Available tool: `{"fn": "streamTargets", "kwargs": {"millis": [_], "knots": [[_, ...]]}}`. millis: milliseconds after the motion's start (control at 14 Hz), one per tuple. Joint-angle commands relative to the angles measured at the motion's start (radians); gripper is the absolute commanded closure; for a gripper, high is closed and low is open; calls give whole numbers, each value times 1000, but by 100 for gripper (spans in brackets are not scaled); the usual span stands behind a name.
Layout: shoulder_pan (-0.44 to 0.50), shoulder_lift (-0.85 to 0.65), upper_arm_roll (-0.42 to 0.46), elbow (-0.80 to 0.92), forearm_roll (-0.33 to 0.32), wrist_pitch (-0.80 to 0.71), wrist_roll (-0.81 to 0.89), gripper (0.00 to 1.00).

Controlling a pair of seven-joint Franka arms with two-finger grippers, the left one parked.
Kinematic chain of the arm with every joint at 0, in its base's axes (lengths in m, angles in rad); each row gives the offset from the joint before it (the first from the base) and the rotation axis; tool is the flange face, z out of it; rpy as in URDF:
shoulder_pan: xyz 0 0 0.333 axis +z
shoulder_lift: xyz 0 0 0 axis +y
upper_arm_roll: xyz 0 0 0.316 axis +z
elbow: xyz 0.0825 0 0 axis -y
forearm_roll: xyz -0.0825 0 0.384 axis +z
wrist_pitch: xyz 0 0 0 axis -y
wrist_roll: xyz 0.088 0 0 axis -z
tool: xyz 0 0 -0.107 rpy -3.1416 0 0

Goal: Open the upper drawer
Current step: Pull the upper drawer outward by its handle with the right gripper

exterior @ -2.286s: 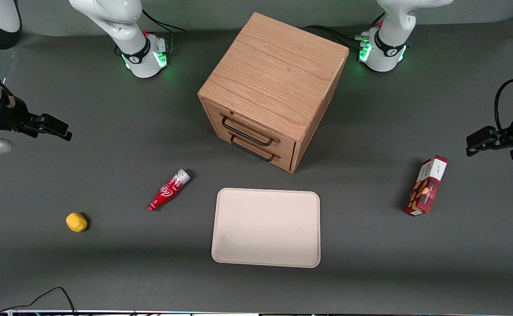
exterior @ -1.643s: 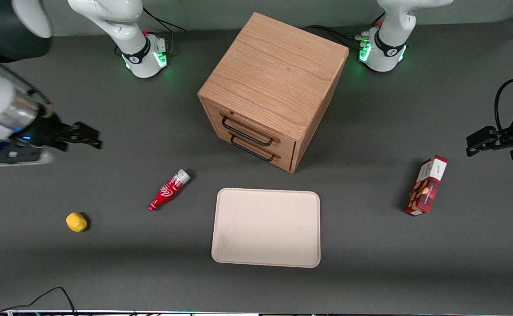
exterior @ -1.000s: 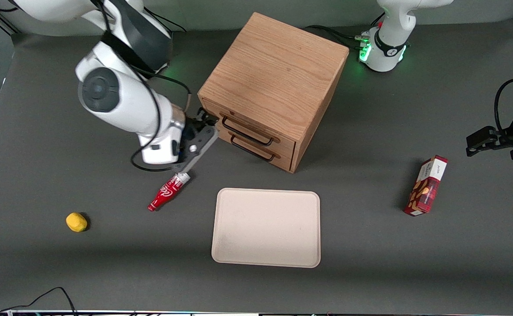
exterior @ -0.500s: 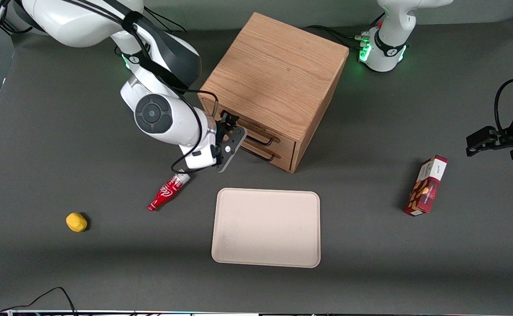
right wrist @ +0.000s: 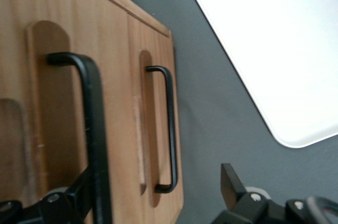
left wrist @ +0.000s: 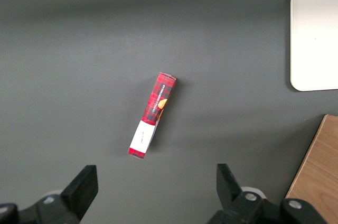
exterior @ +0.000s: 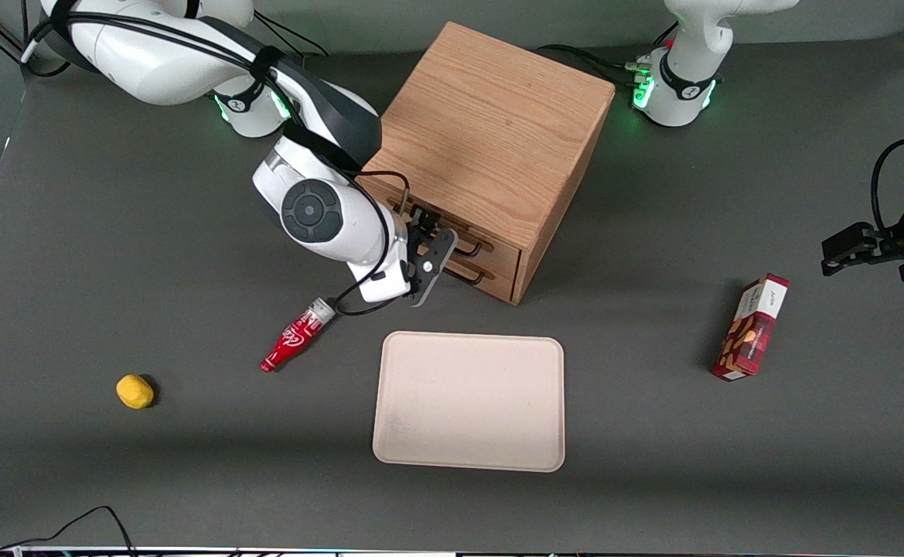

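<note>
The oak cabinet stands mid-table with both drawers shut. The upper drawer has a flat wood front and a thin black wire handle. The lower drawer sits under it with its own twin handle. My right gripper is open, right in front of the drawer fronts and close to them. In the right wrist view the gripper has its jaws wide apart. One finger is beside the upper handle's bar. The gripper holds nothing.
A beige tray lies in front of the cabinet, nearer the front camera. A red bottle lies just below my wrist. A yellow lump lies toward the working arm's end. A red snack box lies toward the parked arm's end.
My right arm has swung in from the table's edge to the cabinet front, then slid along the drawer fronts. The drawers and other objects have not moved.
</note>
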Motion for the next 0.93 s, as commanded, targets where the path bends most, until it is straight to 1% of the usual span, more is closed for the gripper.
{"fn": "streamTargets", "kwargs": {"millis": [0,71,214,357,571,643,857], "knots": [[-2,17,-7,9,-108,51,-60,0],[-4,17,-14,13,-119,54,-64,0],[-1,15,-79,39,-118,80,-80,0],[1,17,-144,61,-118,156,-155,0],[15,24,-244,79,-115,274,-160,0],[19,32,-266,82,-112,305,-160,0],[19,47,-294,101,-104,315,-159,0]]}}
